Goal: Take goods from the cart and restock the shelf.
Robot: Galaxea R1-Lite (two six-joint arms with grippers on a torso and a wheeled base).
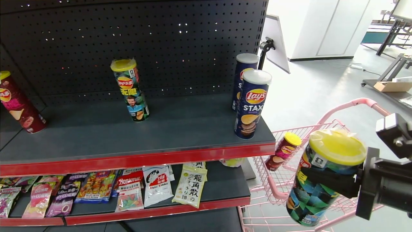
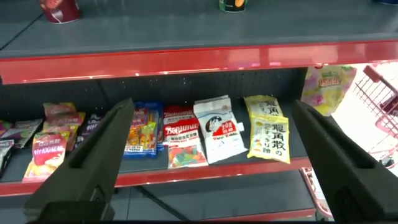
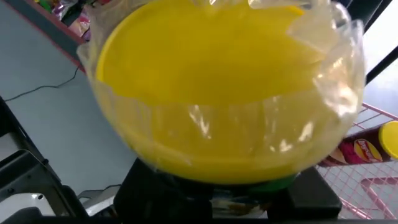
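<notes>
My right hand is clamped around a yellow-lidded chip can, holding it nearly upright over the pink cart, off the right end of the upper shelf; a maroon can leans in the cart just beyond it. Two blue cans stand at the shelf's right front corner, nearest the held can, and a green can stands mid-shelf. My left hand has its fingers apart, facing the snack bags on the lower shelf.

Bright light washes the floor at upper right; pinpoints pierce the dark pegboard; glare streaks the chip can wrap.
</notes>
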